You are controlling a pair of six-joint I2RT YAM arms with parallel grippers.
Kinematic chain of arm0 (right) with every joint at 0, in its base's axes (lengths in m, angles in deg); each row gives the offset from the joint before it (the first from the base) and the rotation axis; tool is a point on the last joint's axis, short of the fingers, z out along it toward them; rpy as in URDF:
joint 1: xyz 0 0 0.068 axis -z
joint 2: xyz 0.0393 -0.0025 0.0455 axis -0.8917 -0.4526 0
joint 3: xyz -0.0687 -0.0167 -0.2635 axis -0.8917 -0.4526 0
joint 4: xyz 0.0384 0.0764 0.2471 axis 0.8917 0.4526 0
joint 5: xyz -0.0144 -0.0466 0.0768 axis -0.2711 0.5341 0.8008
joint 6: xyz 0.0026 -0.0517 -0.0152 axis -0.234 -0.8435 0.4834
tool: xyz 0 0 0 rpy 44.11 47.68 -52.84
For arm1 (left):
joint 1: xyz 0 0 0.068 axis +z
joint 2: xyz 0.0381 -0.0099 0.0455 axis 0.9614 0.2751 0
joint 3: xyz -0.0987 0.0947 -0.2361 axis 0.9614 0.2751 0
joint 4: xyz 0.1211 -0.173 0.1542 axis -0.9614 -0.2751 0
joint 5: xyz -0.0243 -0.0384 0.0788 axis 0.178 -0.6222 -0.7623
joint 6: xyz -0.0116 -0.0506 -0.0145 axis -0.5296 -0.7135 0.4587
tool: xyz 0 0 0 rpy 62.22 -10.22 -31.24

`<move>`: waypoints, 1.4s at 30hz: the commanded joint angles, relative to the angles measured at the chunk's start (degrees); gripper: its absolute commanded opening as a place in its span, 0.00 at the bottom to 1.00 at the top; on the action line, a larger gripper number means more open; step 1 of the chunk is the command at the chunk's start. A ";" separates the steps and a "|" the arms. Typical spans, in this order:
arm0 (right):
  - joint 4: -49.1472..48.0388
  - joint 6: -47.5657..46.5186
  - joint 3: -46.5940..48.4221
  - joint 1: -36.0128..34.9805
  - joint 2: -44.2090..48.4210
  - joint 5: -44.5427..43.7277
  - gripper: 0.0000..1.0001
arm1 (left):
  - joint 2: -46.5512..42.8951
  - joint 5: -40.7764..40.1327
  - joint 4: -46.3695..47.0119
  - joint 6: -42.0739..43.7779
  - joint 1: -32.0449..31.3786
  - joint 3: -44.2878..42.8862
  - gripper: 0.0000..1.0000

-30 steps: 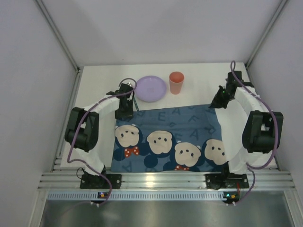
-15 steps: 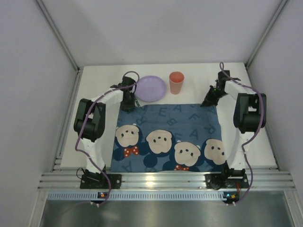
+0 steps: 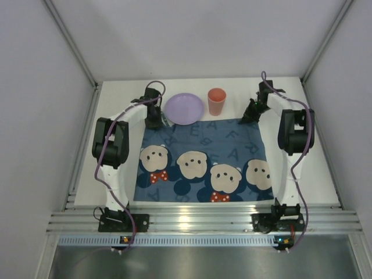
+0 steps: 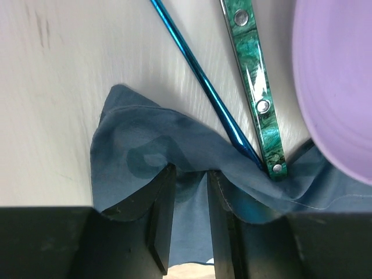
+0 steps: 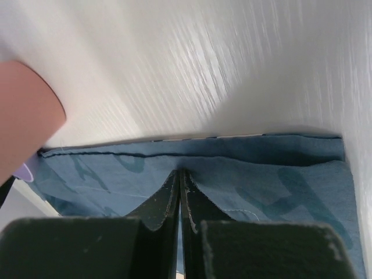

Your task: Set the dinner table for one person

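Top camera overlooks the dinner table (image 3: 121,94) from 6 o'clock. Close wrist cameras share its mat (image 3: 203,145) corners, 11 and 1 o'clock.

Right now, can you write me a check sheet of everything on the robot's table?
Surface: white dinner table, with the mat lying on it.
Job's things: blue cartoon mat, purple plate, pink cup, blue stick and green handle meeting the mat's edge.
Clutter: nothing seen.
Grippers: left gripper is part open at a far mat corner, right gripper pinches the other.
Cables: purple cables along both arms.
Surroundings: white walls, aluminium rail in front.
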 commanded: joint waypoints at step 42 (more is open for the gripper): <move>-1.22 -3.14 -40.40 -6.48 53.77 -3.69 0.75 | -2.33 -8.49 -8.74 -13.18 3.48 -17.98 0.90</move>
